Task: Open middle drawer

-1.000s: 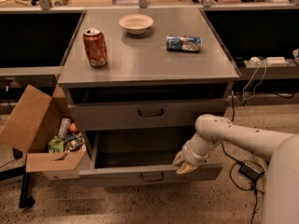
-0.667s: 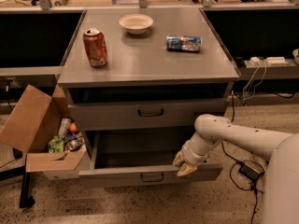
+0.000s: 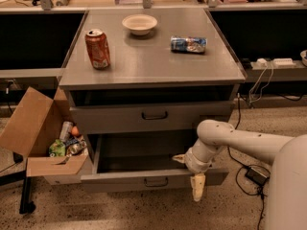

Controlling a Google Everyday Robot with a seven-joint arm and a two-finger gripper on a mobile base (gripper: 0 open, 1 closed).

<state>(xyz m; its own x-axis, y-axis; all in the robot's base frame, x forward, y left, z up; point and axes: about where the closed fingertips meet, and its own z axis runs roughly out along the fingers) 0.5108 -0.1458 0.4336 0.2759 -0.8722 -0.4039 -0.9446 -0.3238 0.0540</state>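
The middle drawer (image 3: 120, 180) is a wide grey drawer that stands pulled out, its dark inside showing. A small dark loop handle (image 3: 156, 181) sits at the centre of its front. My gripper (image 3: 189, 174) is at the right part of that front edge, to the right of the handle. It is open. One pale finger (image 3: 197, 189) hangs down outside the front and the other (image 3: 179, 158) points in over the drawer's inside. The white arm (image 3: 249, 143) comes in from the right.
The upper drawer (image 3: 154, 115) above is nearly closed. On the cabinet top (image 3: 144, 61) stand a red can (image 3: 97, 48), a white bowl (image 3: 139, 24) and a lying blue-and-white can (image 3: 188, 44). An open cardboard box (image 3: 43, 133) of trash touches the cabinet's left side. Cables (image 3: 254, 174) lie on the floor at right.
The drawer has stayed where it was. My gripper's outer pale finger now hangs lower in front of the drawer front than before.
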